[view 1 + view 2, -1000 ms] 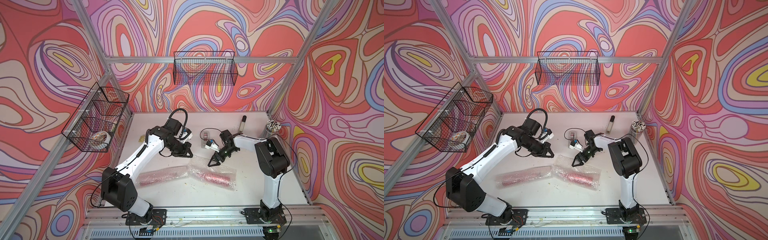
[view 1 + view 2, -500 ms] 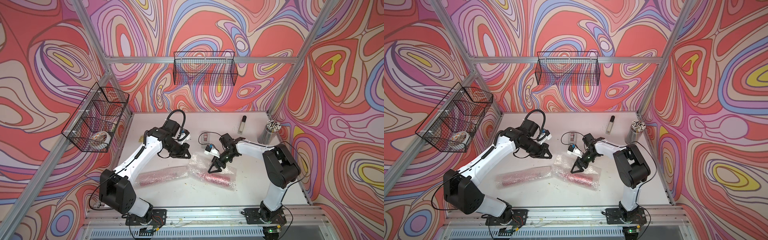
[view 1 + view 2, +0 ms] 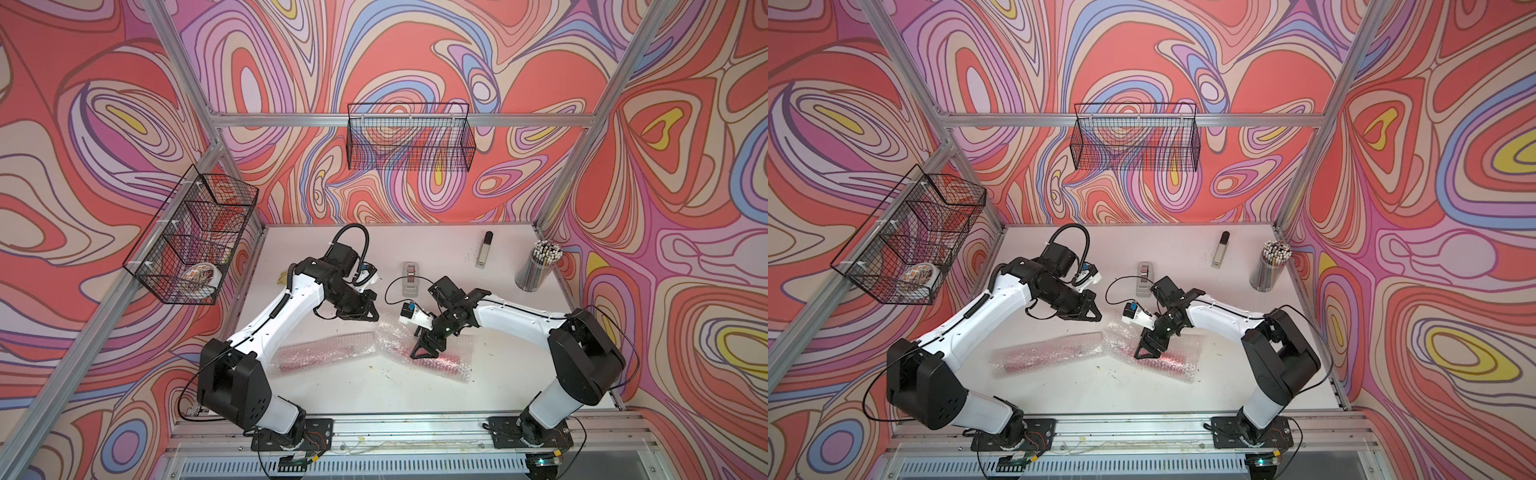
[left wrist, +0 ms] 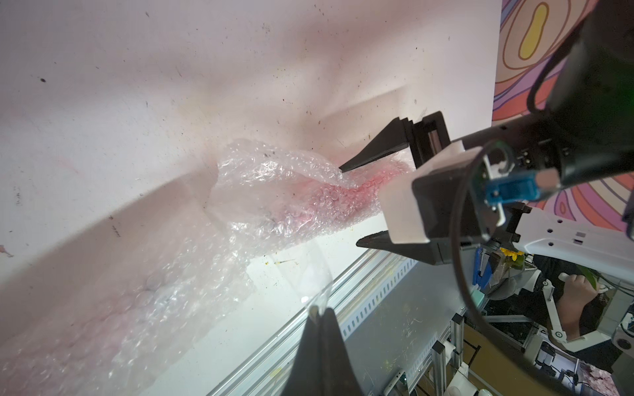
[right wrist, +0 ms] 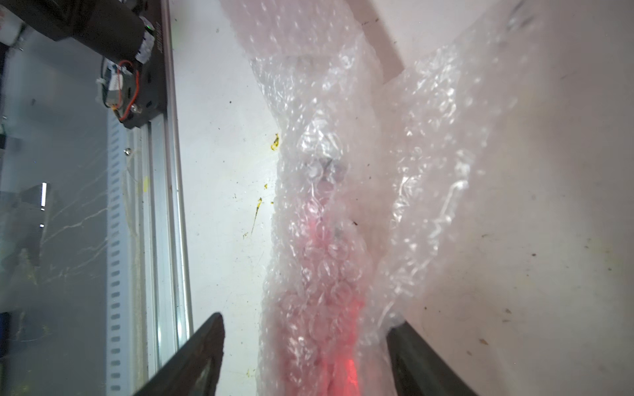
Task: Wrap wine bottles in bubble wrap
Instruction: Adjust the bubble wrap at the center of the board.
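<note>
- Cell walls (image 3: 415,50) carry red, pink and purple swirls on three sides. An aluminium frame (image 3: 374,120) runs up the corners and across the back.
- Two black wire baskets: back-wall basket (image 3: 409,141), and left-wall basket (image 3: 191,237) with a tape roll (image 3: 201,276) in it.
- Tabletop (image 3: 374,399) is white and scuffed, with dark specks and yellow flecks (image 5: 274,140). A slotted aluminium rail (image 3: 395,424) runs along the front edge.
- Rear of the table: tape dispenser (image 3: 409,278), silver-and-black bar (image 3: 484,253), and a cup of pencils (image 3: 538,270) in the right rear corner.
- Left wine bottle (image 3: 320,357) and right wine bottle (image 3: 451,365) lie on their sides mid-table, seen in both top views. Each is rolled in bubble wrap (image 5: 429,154), and their near ends meet in a shallow V.
- Right gripper (image 3: 426,355) is spread wide, straddling the right wine bottle's roll. It isn't clamped.
- Left gripper (image 3: 372,318) is closed, up off the table behind the rolls. A thin clear film shows at its tips in the left wrist view; can't tell whether it's pinched.
</note>
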Robot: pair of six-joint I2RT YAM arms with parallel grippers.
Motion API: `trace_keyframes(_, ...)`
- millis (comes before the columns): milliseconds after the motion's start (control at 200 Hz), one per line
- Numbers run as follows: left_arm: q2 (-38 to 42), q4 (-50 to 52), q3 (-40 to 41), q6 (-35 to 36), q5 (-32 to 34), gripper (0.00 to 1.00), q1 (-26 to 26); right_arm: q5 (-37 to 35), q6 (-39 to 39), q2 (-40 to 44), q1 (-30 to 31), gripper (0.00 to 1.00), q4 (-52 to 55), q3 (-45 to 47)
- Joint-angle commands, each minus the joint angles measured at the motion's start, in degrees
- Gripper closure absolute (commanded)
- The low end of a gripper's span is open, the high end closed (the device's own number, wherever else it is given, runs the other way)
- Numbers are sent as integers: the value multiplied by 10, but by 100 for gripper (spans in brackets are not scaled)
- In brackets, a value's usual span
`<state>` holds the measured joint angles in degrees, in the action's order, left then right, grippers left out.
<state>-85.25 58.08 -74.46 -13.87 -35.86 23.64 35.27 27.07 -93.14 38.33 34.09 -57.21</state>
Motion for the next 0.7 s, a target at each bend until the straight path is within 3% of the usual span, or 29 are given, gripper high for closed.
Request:
trace_keyframes(0, 9, 17, 3, 9, 9, 100, -6, -87, -38, 22, 36, 25, -43, 22)
trace_keyframes(160, 4, 16, -2, 10, 6, 100, -11, -216, -78, 43, 95, 26, -77, 44)
trace_keyframes(370, -4, 20, -9, 16, 6, 100, -16, -382, -95, 45, 169, 41, -102, 52)
trace_keyframes(696, -12, 26, -30, 24, 4, 100, -26, -537, -101, 67, 240, 61, -138, 100)
